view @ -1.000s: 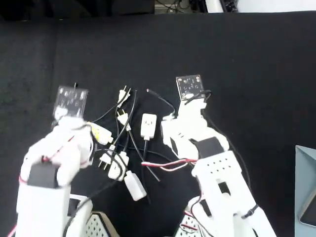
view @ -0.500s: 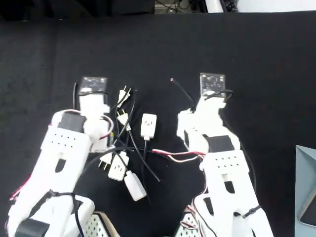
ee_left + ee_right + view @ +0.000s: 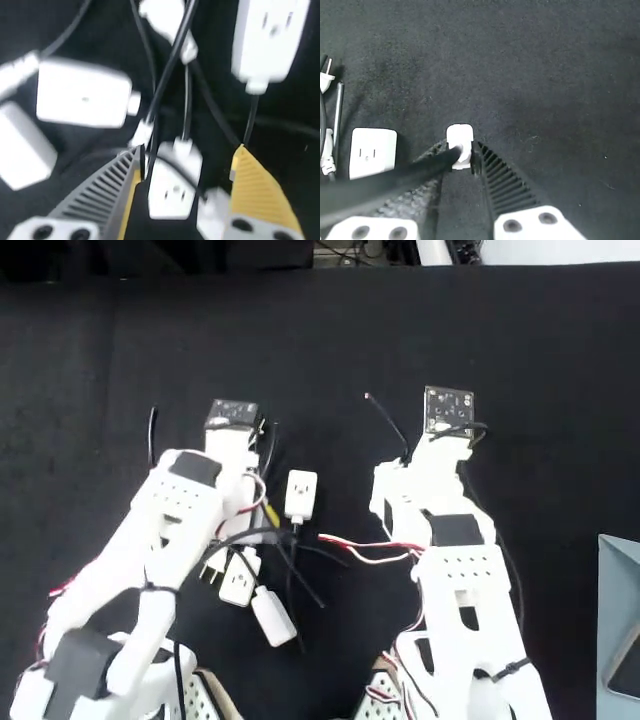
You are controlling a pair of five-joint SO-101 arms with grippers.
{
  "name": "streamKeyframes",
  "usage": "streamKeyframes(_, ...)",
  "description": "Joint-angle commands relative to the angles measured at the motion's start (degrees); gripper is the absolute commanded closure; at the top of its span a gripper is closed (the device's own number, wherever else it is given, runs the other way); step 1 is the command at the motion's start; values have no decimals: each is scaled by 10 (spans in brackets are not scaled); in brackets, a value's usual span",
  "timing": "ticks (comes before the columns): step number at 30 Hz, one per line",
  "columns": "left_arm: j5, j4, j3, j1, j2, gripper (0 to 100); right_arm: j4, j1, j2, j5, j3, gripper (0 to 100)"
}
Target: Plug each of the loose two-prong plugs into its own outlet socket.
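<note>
My right gripper (image 3: 461, 159) is shut on a small white plug (image 3: 459, 144), held just above the black cloth. The plug's black cable (image 3: 375, 182) trails back across the fingers. Beside it lies a white outlet socket (image 3: 372, 152), which is also the outlet socket (image 3: 300, 494) between the two arms in the high view. My left gripper (image 3: 189, 150) is open over the tangle of cords, with another white outlet socket (image 3: 174, 192) lying between its fingers. A third outlet socket (image 3: 270, 35) lies farther off. A loose two-prong plug (image 3: 325, 80) shows at the edge.
More white blocks (image 3: 82, 95) and black cords (image 3: 165, 75) crowd the cloth under the left arm (image 3: 185, 505). A white outlet (image 3: 238, 585) and a white adapter (image 3: 272, 615) lie near the arm bases. A grey tray (image 3: 620, 620) sits at the right edge.
The left arm has swung right, over the pile of plugs and outlets. The right arm has shifted right and farther back, taking its plug and cable away from the middle outlet.
</note>
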Motion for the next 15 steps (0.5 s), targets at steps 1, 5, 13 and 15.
streamKeyframes(1,10,-66,-45,8,22,712,-10,20,0,-1,-5,985)
streamKeyframes(5,7,-120,-76,10,55,712,-11,39,0,0,-7,985)
streamKeyframes(13,7,-134,-147,90,131,712,-11,39,0,0,-7,985)
streamKeyframes(15,8,-135,-166,98,156,712,-11,39,0,0,-6,985)
